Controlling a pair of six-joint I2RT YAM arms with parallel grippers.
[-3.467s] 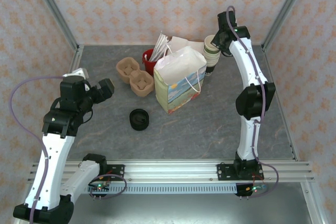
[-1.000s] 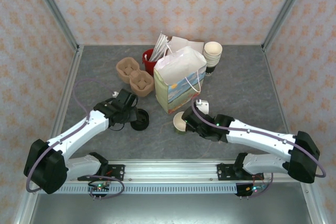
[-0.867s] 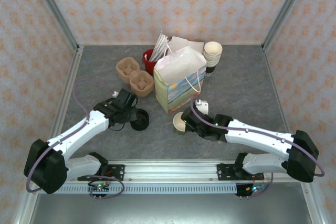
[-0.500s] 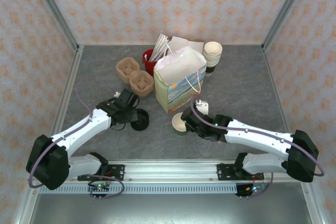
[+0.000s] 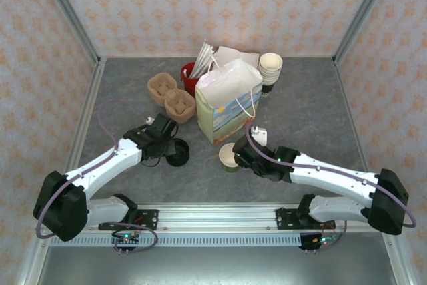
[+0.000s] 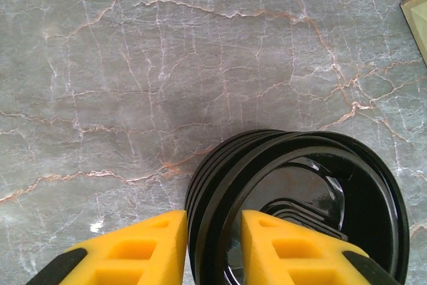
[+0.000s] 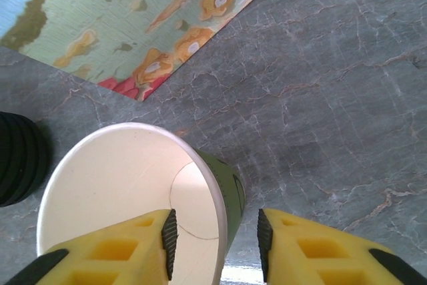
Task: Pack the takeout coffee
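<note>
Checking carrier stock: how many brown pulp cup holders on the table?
1. The pulp holder sits back left, beside the red cup; its second cup well lies just nearer, left of the paper bag. The bag could hide more.

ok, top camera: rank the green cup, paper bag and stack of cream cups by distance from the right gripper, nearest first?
1. green cup: at the right gripper, its wall between the open jaws.
2. paper bag: just behind the cup, mid-table.
3. stack of cream cups: at the back of the table, beyond the bag's right side.
</note>
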